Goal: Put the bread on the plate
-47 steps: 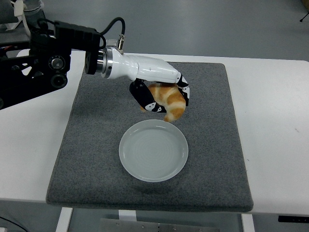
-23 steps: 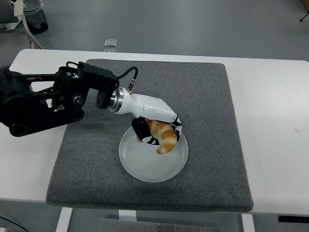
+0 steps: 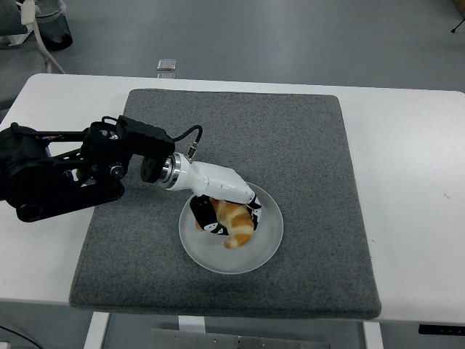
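A golden-brown croissant (image 3: 236,224) is held in my left hand (image 3: 224,215), low over the middle of a pale round plate (image 3: 265,242). The hand's black and white fingers are curled around the bread, which touches or nearly touches the plate's surface. The plate lies on the front half of a grey mat (image 3: 305,145). My left arm reaches in from the left edge, its white forearm angled down to the plate. My right arm is out of view.
The grey mat covers most of the white table (image 3: 414,182). A small clear object (image 3: 168,65) lies on the floor beyond the table's far edge. The black arm body (image 3: 51,171) hangs over the table's left side.
My left hand has carried the croissant from above the mat behind the plate toward me and down, onto the plate's middle. The arm has lowered and drawn toward me.
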{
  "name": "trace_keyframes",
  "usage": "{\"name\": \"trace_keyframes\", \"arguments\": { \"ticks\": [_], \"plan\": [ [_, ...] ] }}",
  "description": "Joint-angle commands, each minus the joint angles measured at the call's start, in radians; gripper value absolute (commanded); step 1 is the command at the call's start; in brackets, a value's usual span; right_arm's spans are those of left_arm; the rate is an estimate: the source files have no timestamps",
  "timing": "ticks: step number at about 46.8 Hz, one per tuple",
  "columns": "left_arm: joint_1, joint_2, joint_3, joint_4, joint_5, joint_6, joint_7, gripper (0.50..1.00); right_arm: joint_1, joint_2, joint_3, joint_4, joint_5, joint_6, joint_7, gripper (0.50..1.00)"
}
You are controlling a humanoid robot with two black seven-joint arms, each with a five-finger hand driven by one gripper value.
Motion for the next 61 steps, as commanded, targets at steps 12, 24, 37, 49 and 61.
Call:
{"name": "trace_keyframes", "arguments": {
  "ticks": [12, 24, 37, 49, 61],
  "plan": [
    [0.010, 0.000, 0.000, 0.005, 0.011, -0.002, 0.000, 0.500, 0.000, 0.000, 0.000, 0.000, 0.000, 0.002, 0.002, 0.930],
    [0.012, 0.000, 0.000, 0.005, 0.014, -0.002, 0.000, 0.500, 0.000, 0.000, 0.000, 0.000, 0.000, 0.000, 0.000, 0.930],
    [0.015, 0.002, 0.000, 0.012, 0.014, 0.001, 0.000, 0.500, 0.000, 0.000, 0.000, 0.000, 0.000, 0.000, 0.000, 0.930],
    [0.015, 0.004, 0.002, 0.018, 0.014, 0.001, 0.000, 0.580, 0.000, 0.000, 0.000, 0.000, 0.000, 0.000, 0.000, 0.932],
    [0.030, 0.000, 0.000, 0.021, 0.011, 0.001, 0.000, 0.773, 0.000, 0.000, 0.000, 0.000, 0.000, 0.000, 0.000, 0.930]
  ]
}}
